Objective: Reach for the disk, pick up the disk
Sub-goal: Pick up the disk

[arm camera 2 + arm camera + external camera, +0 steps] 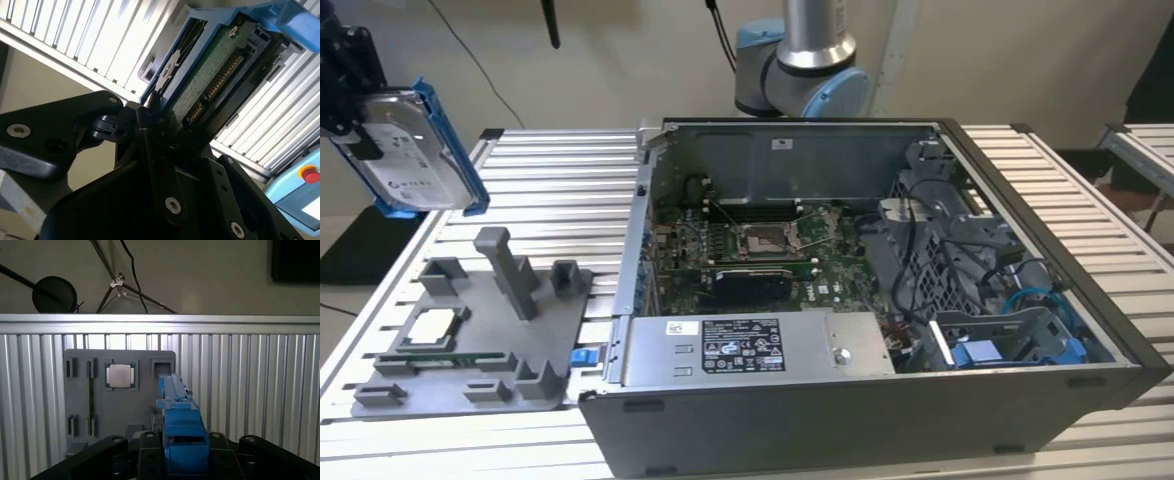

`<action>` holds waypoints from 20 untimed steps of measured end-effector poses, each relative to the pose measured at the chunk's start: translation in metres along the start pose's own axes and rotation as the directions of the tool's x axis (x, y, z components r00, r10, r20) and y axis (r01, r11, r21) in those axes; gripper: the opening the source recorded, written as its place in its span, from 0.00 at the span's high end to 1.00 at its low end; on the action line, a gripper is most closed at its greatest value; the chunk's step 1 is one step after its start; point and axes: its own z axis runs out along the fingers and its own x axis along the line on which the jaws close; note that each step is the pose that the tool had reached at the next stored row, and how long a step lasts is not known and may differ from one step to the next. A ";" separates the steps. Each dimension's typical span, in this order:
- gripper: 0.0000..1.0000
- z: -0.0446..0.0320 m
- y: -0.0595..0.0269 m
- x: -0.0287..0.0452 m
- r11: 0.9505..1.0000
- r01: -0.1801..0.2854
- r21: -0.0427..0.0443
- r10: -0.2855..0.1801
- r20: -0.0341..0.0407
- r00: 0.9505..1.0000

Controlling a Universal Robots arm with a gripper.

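Note:
The disk [414,150] is a silver-grey hard drive with a white label in a bright blue bracket. It hangs upright in the air above the table's far corner, at the exterior view's left. My black gripper [360,125] is shut on its edge. In the second wrist view the disk's green circuit board [210,75] faces the camera, clamped by the gripper [152,122]. In the first wrist view the disk [181,427] shows edge-on in the gripper [177,457], above the grey fixture plate.
Below the disk, a grey fixture plate [487,335] with posts and slots carries a small square silver chip [430,325]. The open computer case [881,420] takes up the middle and right of the slatted table [547,180], with a blue caddy [987,352] among its cables.

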 end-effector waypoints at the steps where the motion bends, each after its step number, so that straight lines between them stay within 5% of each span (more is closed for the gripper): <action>1: 1.00 -0.0189 -0.0003 -0.0016 1.000 0.000 0.000 0.000 0.000 1.000; 2: 1.00 -0.0340 -0.0005 -0.0029 1.000 0.000 0.000 0.000 0.000 1.000; 20: 1.00 -0.0628 -0.0009 -0.0054 1.000 0.000 0.000 0.000 0.000 1.000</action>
